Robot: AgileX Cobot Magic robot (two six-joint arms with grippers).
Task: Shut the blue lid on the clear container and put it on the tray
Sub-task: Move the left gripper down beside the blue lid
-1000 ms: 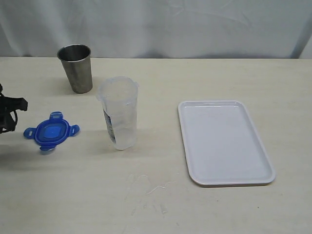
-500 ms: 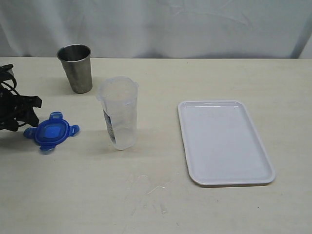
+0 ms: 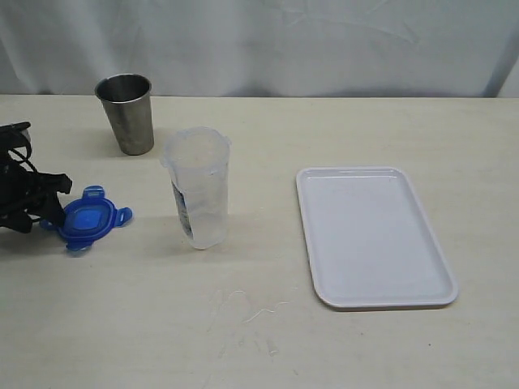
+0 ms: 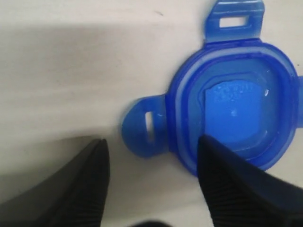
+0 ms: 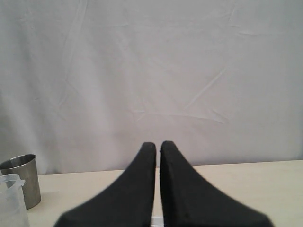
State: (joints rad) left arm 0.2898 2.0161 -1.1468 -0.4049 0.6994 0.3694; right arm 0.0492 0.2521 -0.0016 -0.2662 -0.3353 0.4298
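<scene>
The blue lid (image 3: 86,219) lies flat on the table at the left, its flaps spread out. My left gripper (image 3: 50,212) has come in from the left edge and sits low at the lid's left side. In the left wrist view the lid (image 4: 236,109) takes up much of the right side of the frame, and the left gripper (image 4: 151,142) is open, one finger beside a flap and the other over the lid's rim, gripping nothing. The clear container (image 3: 199,190) stands upright and uncovered in the middle. To its right lies the white tray (image 3: 373,235). My right gripper (image 5: 157,144) is shut and empty, out of the exterior view.
A grey metal cup (image 3: 126,113) stands behind the lid and container, and it shows beside the clear container (image 5: 9,198) in the right wrist view. A white cloth backdrop (image 3: 324,40) closes the far side of the table.
My left gripper has moved right, from the table's left edge up to the lid, and its jaws have spread wider. The lid, container and tray have not moved.
</scene>
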